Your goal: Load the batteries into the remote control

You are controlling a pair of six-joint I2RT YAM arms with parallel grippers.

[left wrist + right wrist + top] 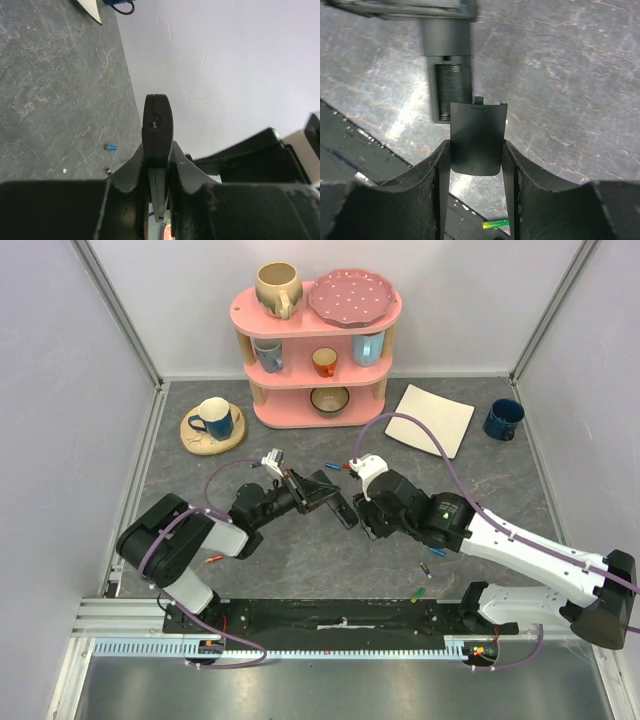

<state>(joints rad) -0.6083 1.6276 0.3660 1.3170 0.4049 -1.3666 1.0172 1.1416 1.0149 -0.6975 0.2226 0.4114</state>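
Right wrist: battery cover [477,137] pinched by right gripper [476,150], clear of open bay [452,92]; remote control [445,37] clamped by left gripper [158,162] for loading.

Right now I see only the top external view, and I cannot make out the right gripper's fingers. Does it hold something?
Observer: Yes. The right wrist view shows the right gripper pinching a flat black battery cover by its side edges.
Operator: What lies beyond it?
Observer: The remote control, with its compartment open toward that camera. Whether it is loaded, I cannot tell.
Operator: And the other arm?
Observer: The left wrist view shows the left gripper shut on the remote control, seen end-on.
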